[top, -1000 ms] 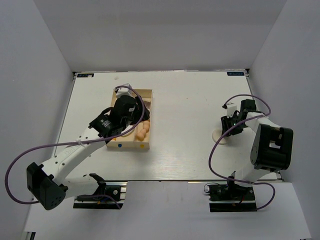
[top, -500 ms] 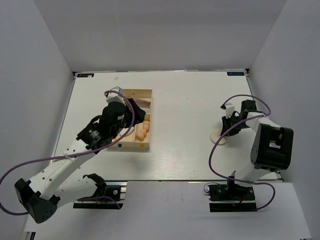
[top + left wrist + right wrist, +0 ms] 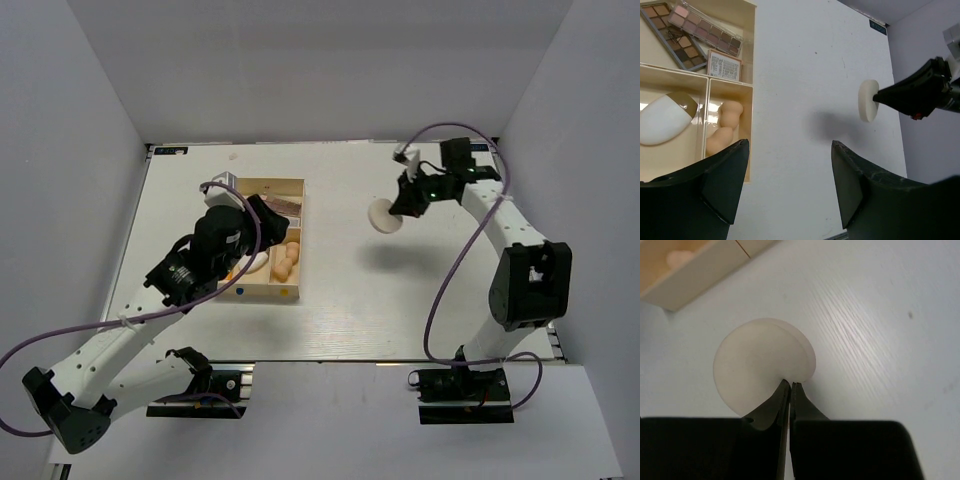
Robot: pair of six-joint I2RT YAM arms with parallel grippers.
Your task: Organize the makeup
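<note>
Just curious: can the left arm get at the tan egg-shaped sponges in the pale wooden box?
Probably yes: its open fingers hover by the tan egg-shaped sponges, which lie uncovered in the pale wooden divided box.

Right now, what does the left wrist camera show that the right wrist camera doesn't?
Only the left wrist view: inside the wooden box, two eyeshadow palettes, a square compact, a white oval piece and tan sponges, framed by the open left gripper. Only the right wrist view: the whole flat face of the round puff. Both: the right gripper shut on the puff's edge, the box, the table.
</note>
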